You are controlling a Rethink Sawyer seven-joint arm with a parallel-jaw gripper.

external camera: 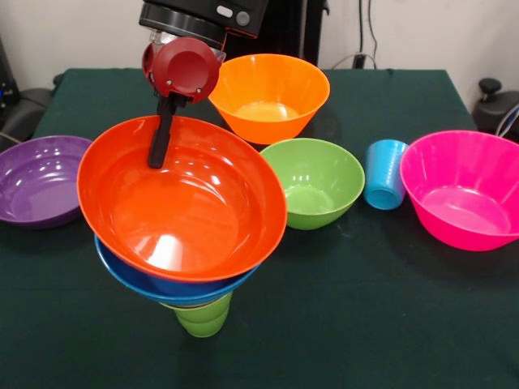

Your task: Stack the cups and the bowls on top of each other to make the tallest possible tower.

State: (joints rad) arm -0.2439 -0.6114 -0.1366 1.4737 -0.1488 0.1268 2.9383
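Green table (389, 324): gripper (160, 146) pinches red bowl (182, 198) rim, tilted atop blue bowl (154, 285) and green cup (203, 318), frame lower left.

This looks like a robotics lab, not a home. A table (405, 340) draped in dark green cloth stands against a plain pale wall (73, 32), and cables (366, 36) hang down that wall behind the robot arm (203, 20). Black equipment (496, 105) sits off the table's corners on both sides. The bright plastic bowls are laid out like test props.
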